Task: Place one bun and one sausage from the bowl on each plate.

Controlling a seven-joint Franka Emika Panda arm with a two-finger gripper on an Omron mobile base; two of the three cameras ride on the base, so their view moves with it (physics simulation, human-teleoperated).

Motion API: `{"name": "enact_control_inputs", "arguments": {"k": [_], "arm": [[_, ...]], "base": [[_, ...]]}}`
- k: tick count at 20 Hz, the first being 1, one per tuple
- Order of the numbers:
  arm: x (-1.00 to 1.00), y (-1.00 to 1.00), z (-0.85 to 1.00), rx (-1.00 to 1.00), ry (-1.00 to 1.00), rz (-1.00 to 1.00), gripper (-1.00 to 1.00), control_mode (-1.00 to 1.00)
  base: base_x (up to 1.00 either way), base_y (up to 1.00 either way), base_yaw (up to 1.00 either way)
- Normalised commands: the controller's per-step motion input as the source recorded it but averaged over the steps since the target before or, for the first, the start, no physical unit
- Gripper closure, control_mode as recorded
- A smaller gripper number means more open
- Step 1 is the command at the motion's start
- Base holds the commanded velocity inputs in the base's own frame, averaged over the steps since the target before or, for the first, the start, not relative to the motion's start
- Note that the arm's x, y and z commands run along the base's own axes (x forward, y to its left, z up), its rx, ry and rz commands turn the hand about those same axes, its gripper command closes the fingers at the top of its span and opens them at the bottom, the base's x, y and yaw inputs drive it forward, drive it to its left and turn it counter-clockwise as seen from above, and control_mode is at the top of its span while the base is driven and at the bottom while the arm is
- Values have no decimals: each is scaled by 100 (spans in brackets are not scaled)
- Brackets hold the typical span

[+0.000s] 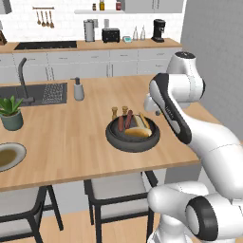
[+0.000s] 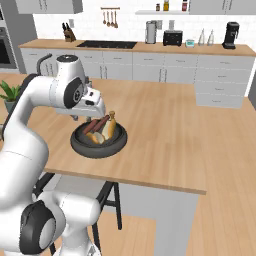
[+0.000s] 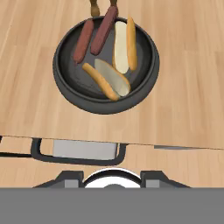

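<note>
The dark bowl (image 1: pixel 114 137) (image 2: pixel 80 146) (image 3: pixel 65 89) sits on the wooden island near its front edge. In it lie two sausages (image 3: pixel 83 40) (image 3: pixel 103 29) side by side and two buns (image 3: pixel 122 40) (image 3: pixel 107 78), one of them slanting across the bowl's middle. From the left base view, the sausages (image 1: pixel 121 122) and buns (image 1: pixel 137 132) look the same. My gripper (image 3: pixel 112 180) hangs above the island's front edge, just short of the bowl, and looks down on it. Its dark tips stand apart with nothing between them. A beige-olive plate (image 1: pixel 19 151) lies at the island's far left.
Two small wooden shakers (image 1: pixel 114 113) (image 1: pixel 125 110) stand right behind the bowl. A soap dispenser (image 1: pixel 78 89), a sink (image 1: pixel 33 92) and a potted plant (image 1: pixel 10 114) are further left. Dark chairs (image 1: pixel 114 190) stand under the island's edge.
</note>
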Motion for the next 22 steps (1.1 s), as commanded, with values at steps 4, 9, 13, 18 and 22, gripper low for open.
{"name": "enact_control_inputs", "arguments": {"k": [4,9,13,18,22], "arm": [[1,20,-5,-5,0,0,-100,-100],[42,30,-43,-13,0,4,-100,-100],[68,19,-70,-16,2,6,-100,-100],[71,9,-75,-15,7,8,-100,-100],[61,0,-60,-14,3,9,-100,-100]], "base": [[0,0,0],[0,0,0],[0,0,0],[0,0,0],[0,0,0]]}}
